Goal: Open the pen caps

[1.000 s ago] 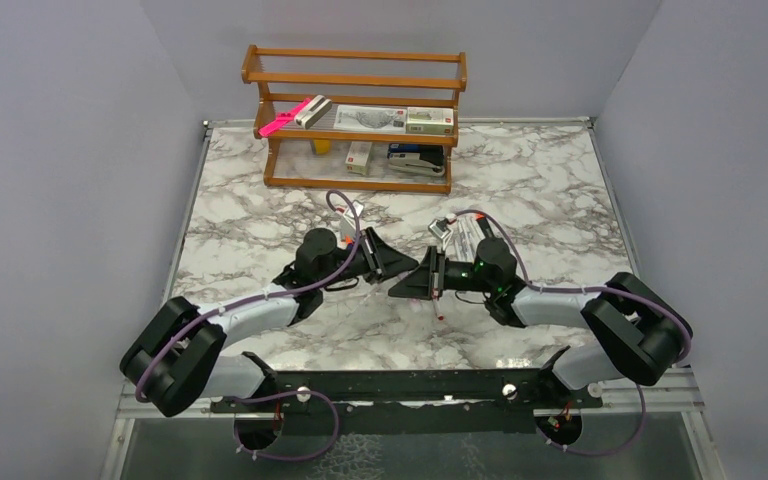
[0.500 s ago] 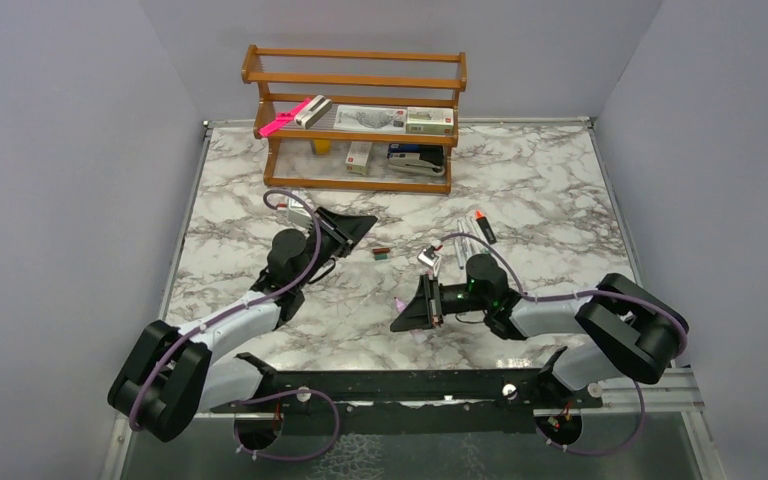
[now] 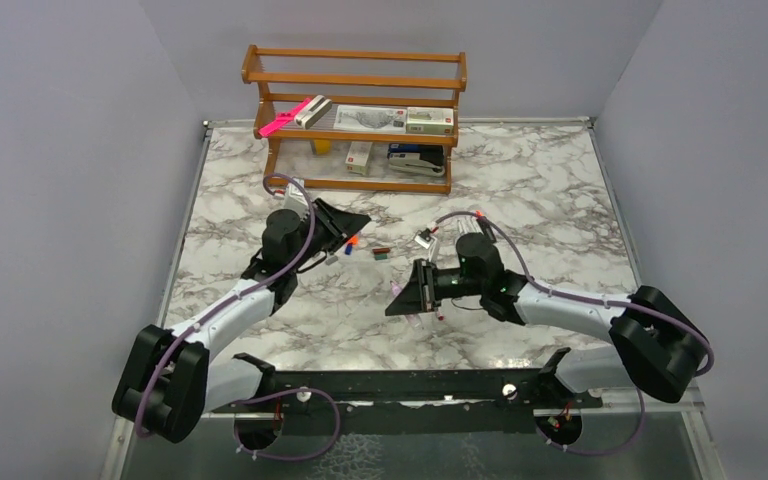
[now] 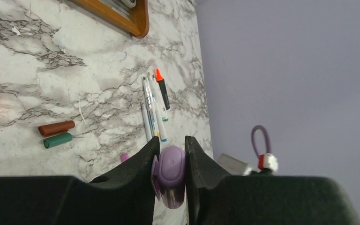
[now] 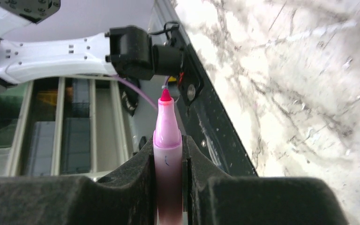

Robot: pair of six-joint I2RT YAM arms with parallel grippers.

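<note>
Left claw (image 4: 172, 142): pinched almost closed on a lilac cap (image 4: 170, 171), which I see clamped between the two fingers, off any pen. Beyond this claw and to its left, on the marble worktop (image 4: 23, 65), a dark red cap (image 4: 56, 127) and a green cap (image 4: 57, 139) lie side by side, close together. Straight ahead of the claw lies a bundle of slim white markers (image 4: 151, 112), with a black highlighter (image 4: 163, 93) alongside (its orange tip is bare). A wooden rack (image 4: 138, 18) stands past all of that.

Right claw (image 5: 168, 142): likewise narrowed down, gripping a pink marker (image 5: 167, 122) by the barrel. The marker pokes forward from between the fingers, nib uncovered. In the top view this claw sits nearer the arm bases than the left claw, the two apart
</note>
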